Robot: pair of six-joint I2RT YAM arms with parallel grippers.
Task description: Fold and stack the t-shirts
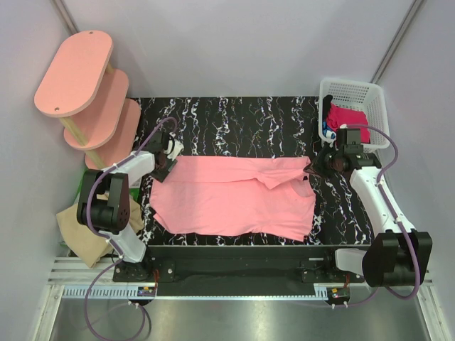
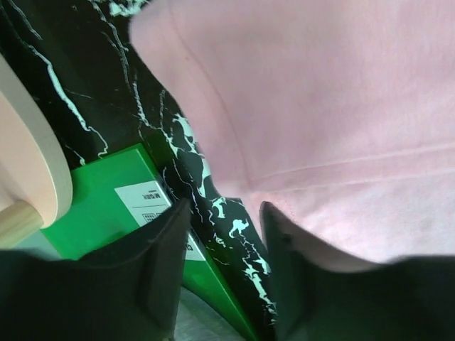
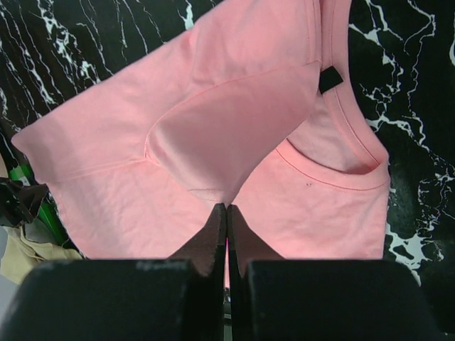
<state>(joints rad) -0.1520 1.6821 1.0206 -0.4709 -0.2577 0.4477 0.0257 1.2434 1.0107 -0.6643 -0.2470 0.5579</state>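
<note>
Top external: salmon-pink t-shirt [image 1: 227, 202] spread mid-table [image 1: 234, 117]. Left gripper [image 1: 162, 170] at its 10 o'clock corner, jaws apart, holding nothing. Right gripper [image 1: 313, 169] at 2 o'clock, clenched on a fold of it.

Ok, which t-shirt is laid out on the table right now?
The salmon-pink t-shirt, spread across the tabletop; the magenta-red one sits in the white basket, the tan one lies off its left edge.

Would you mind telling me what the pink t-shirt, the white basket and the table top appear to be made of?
The t-shirt: soft matte knit cloth, probably cotton; it creases and shows stitched hems. The basket: white moulded plastic, judging by its stiff open lattice walls. The table top: smooth black with white veins, marble-look; stone or laminate, I cannot tell.
</note>
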